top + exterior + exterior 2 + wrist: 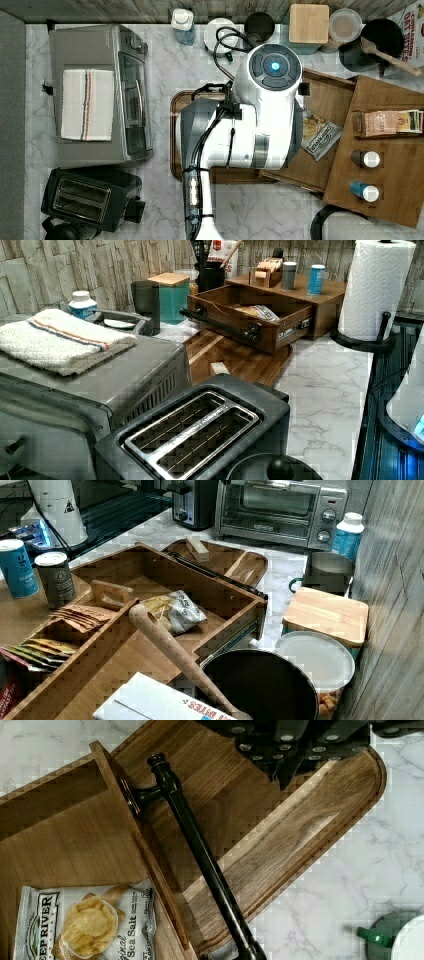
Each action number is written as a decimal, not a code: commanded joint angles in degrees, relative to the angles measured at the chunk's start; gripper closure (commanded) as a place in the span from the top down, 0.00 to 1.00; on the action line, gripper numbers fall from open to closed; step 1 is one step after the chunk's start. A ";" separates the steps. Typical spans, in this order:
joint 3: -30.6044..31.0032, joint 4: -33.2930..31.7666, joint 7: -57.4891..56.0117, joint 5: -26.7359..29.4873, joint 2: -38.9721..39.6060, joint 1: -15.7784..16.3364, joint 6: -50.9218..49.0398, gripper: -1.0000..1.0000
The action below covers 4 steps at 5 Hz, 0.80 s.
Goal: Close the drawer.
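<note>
The medium-brown wooden drawer (260, 315) with a black bar handle (220, 325) stands pulled open.

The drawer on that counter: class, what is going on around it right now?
A Franka robot arm hangs over the counter, above a dark wooden tray. The drawer stands pulled well out from under its wooden top, with a bag of chips lying inside. The gripper sits above the tray, just in front of the drawer's black bar handle, without touching it. The drawer is not yet pushed in.
</note>
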 commanded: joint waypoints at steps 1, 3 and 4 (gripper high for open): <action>0.12 -3.55 -3.86 -1.06 -0.44 -0.09 3.90 0.00; 1.50 -3.87 -12.50 -4.39 4.65 1.46 10.39 0.00; 2.35 -3.82 -12.44 -5.36 7.03 2.63 13.95 0.00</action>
